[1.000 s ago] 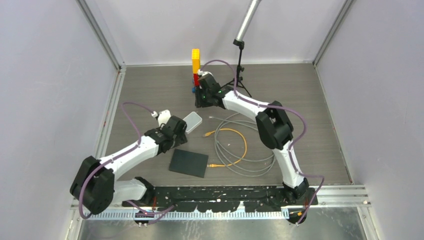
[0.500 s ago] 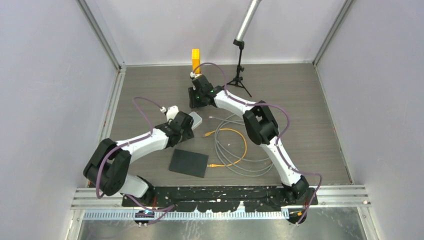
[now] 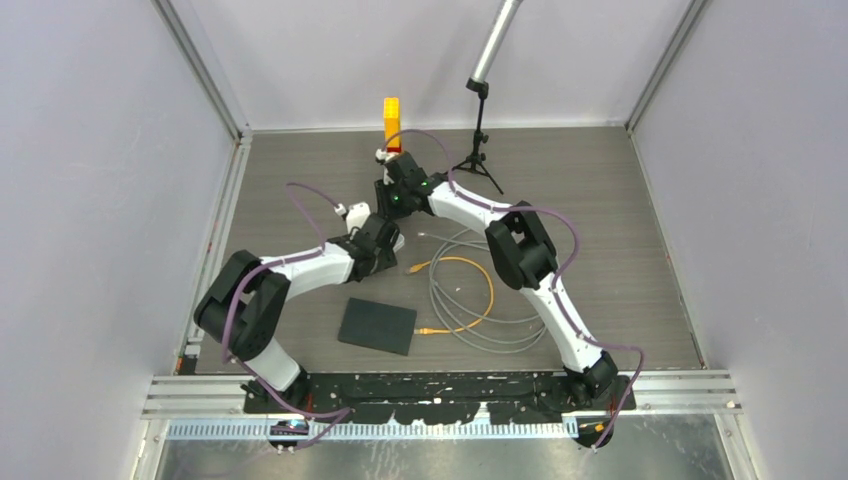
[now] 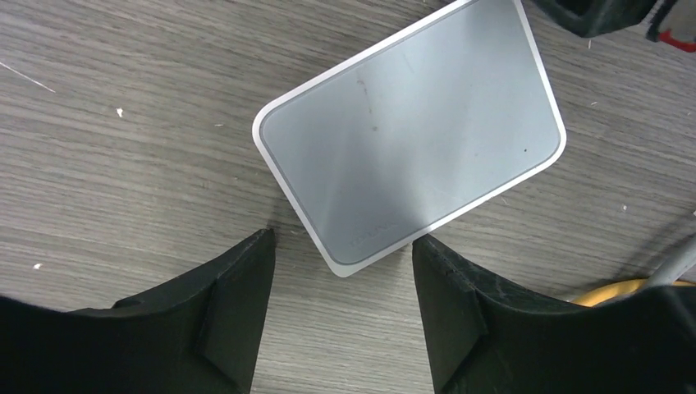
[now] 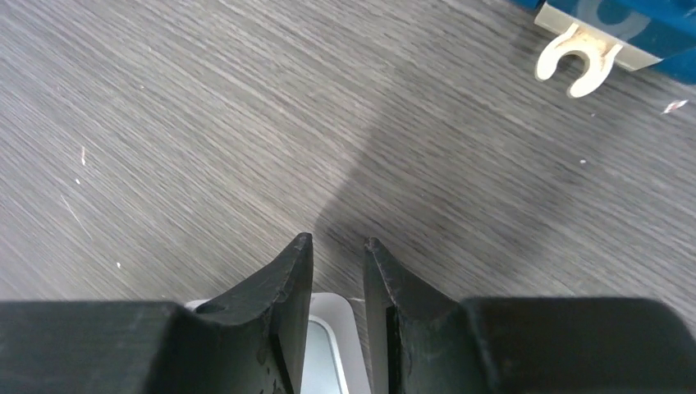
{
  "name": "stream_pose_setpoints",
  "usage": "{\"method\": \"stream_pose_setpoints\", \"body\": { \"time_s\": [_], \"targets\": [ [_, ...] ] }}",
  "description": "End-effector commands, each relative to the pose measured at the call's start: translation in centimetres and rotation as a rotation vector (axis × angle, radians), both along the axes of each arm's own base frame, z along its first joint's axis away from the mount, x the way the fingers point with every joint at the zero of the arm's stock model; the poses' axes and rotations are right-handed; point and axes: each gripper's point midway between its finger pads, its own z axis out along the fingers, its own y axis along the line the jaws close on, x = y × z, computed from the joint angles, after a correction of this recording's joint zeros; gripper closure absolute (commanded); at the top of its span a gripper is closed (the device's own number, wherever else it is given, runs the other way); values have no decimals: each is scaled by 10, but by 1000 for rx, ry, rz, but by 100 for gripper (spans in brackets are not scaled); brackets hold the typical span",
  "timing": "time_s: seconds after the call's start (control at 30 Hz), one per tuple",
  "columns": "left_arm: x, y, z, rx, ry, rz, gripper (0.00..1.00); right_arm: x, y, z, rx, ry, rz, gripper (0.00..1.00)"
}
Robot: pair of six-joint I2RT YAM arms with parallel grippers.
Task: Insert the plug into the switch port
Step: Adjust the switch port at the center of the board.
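The white box with a silver top (image 4: 410, 156) lies flat and askew on the wooden table. Its switch port does not show from above. My left gripper (image 4: 341, 258) stands open just short of the box's near corner, touching nothing. My right gripper (image 5: 338, 240) hangs over the box's far end, jaws a narrow gap apart and empty, a white corner (image 5: 328, 328) showing beneath them. In the top view both grippers (image 3: 385, 232) (image 3: 393, 205) crowd the box (image 3: 397, 240), mostly hiding it. The orange cable's plug (image 3: 413, 268) lies loose to the right.
A grey cable coil (image 3: 500, 310) circles the orange cable (image 3: 470, 265). A black pad (image 3: 377, 325) lies near the front. A yellow and red block tower (image 3: 392, 120) and a tripod (image 3: 478, 150) stand at the back. A blue piece with a cream clip (image 5: 574, 57) lies beyond the right fingers.
My left arm has swung right and forward until its gripper covers the box. The right gripper has shifted left and settled over the box's far end.
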Motion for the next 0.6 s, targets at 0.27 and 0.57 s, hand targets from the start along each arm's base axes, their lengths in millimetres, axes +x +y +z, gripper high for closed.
{"method": "stream_pose_setpoints", "body": {
  "time_s": [0.27,0.57],
  "targets": [
    [-22,38,-10,143,68,80,37,-44,-30,-2,-61,43,70,73],
    [-28,52,-2,186,51,99,36,-67,-43,-3,-35,79,52,74]
  ]
}}
